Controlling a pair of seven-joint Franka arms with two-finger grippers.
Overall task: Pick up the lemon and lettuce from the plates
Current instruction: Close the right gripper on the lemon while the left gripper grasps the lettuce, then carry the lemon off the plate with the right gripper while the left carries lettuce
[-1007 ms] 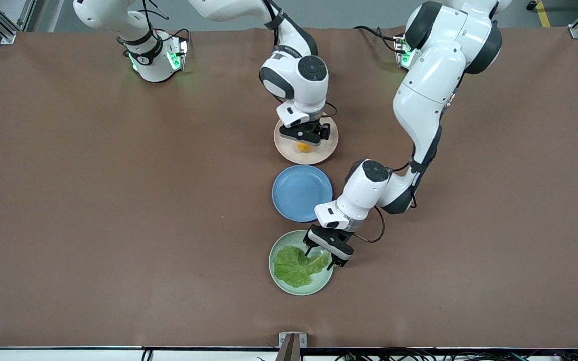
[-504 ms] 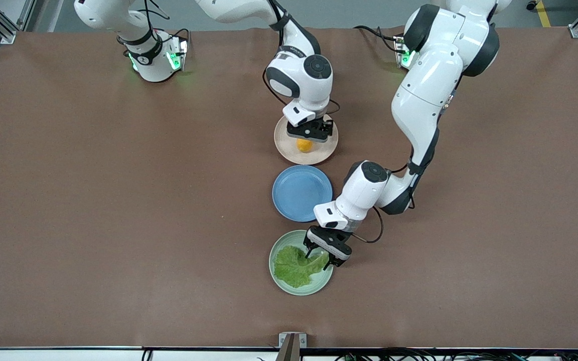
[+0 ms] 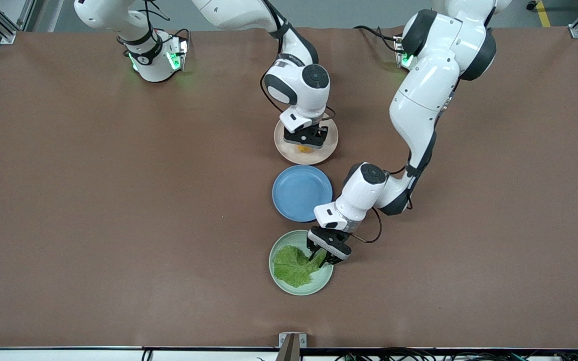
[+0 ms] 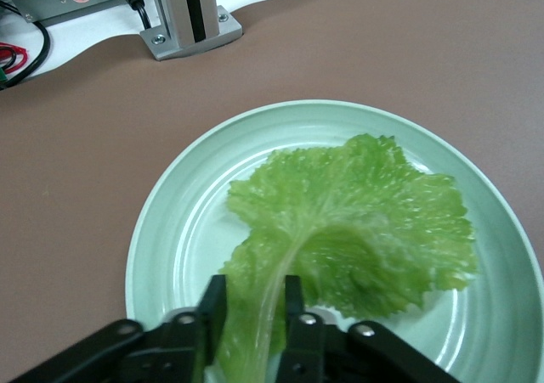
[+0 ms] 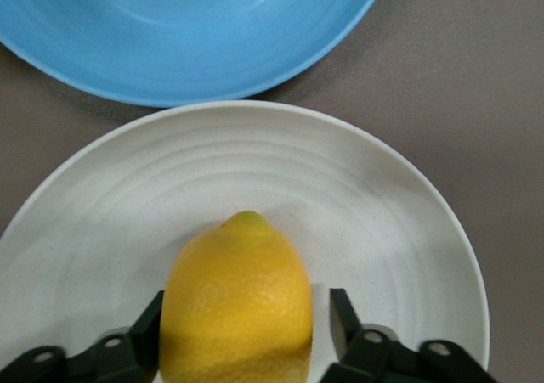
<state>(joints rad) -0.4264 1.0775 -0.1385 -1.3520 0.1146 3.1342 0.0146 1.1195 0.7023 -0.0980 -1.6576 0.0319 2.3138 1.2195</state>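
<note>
The lemon [image 3: 304, 148] lies on the beige-pink plate [image 3: 289, 154]. My right gripper [image 3: 305, 144] is down over it, open, with one finger on each side of the lemon [image 5: 238, 306] and a small gap at one finger. The plate's rim [image 5: 399, 205] shows around it. The lettuce [image 3: 291, 265] lies flat on the mint green plate [image 3: 281, 282]. My left gripper [image 3: 320, 259] is low at the plate's edge toward the left arm's end, partly open and closing around the pale stem of the lettuce [image 4: 357, 222]. The plate [image 4: 183, 230] lies under the leaf.
An empty blue plate [image 3: 299, 193] sits between the two task plates and shows in the right wrist view [image 5: 195, 26]. A metal bracket [image 3: 291, 342] stands at the table edge nearest the front camera, close to the mint plate [image 4: 187, 22].
My right gripper rose a little, then came down with its fingers around the lemon. My left gripper's fingers closed in on the lettuce stem.
</note>
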